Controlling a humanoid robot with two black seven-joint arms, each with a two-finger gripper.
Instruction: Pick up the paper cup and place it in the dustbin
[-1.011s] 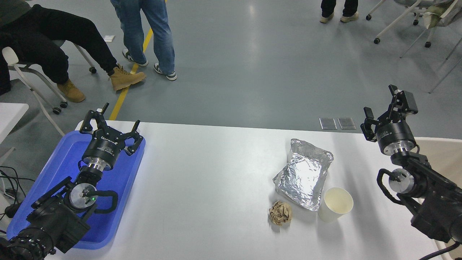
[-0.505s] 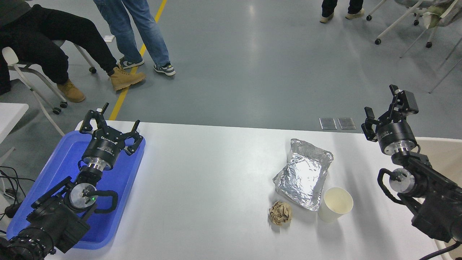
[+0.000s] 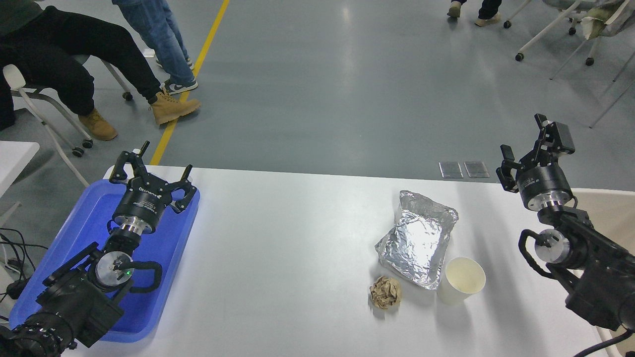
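Note:
The paper cup (image 3: 464, 280) stands upright on the white table (image 3: 278, 248) at the front right, just right of the foil tray's near corner. A part of the beige dustbin (image 3: 613, 213) shows at the right edge, behind my right arm. My right gripper (image 3: 524, 140) is open and empty, raised over the table's far right corner, well beyond the cup and to its right. My left gripper (image 3: 153, 166) is open and empty, parked over the blue tray at the lower left.
A crinkled silver foil tray (image 3: 417, 237) lies beyond and left of the cup. A crumpled brown paper ball (image 3: 385, 292) lies left of the cup. A blue plastic tray (image 3: 79, 238) sits at the left edge. People sit and stand on the floor beyond.
The person in jeans has walked away to the left. My right gripper has hardly shifted. The cup and my left arm have not moved.

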